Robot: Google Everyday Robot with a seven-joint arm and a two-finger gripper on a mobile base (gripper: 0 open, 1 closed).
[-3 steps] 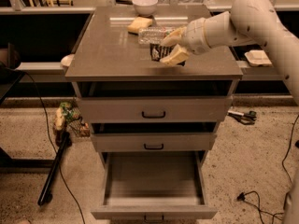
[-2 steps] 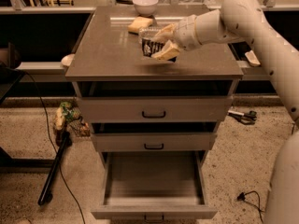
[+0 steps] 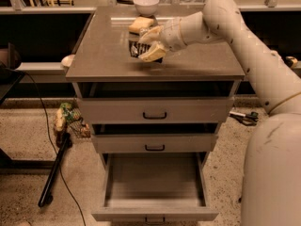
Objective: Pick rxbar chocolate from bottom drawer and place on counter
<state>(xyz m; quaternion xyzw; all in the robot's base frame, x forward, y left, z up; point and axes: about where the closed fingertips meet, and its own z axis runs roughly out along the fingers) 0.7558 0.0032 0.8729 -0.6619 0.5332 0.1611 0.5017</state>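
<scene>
My gripper [image 3: 146,44] is over the middle of the counter [image 3: 106,55], reaching in from the right. It is opening around the rxbar chocolate [image 3: 136,48], a small dark bar that sticks out to the left between the pale fingers [image 3: 153,54]. The bar hangs just above the counter top. The bottom drawer [image 3: 155,180] is pulled out wide at the bottom of the cabinet, and its grey tray shows nothing inside.
A yellow sponge-like block [image 3: 141,24] lies on the counter just behind the gripper, and a white bowl [image 3: 146,4] stands at the back edge. Two drawers with black handles [image 3: 154,115] sit slightly ajar above. Cables and a dark pole [image 3: 54,173] lie on the floor at left.
The gripper has moved left across the counter with the dark bar in it, from the right part toward the middle.
</scene>
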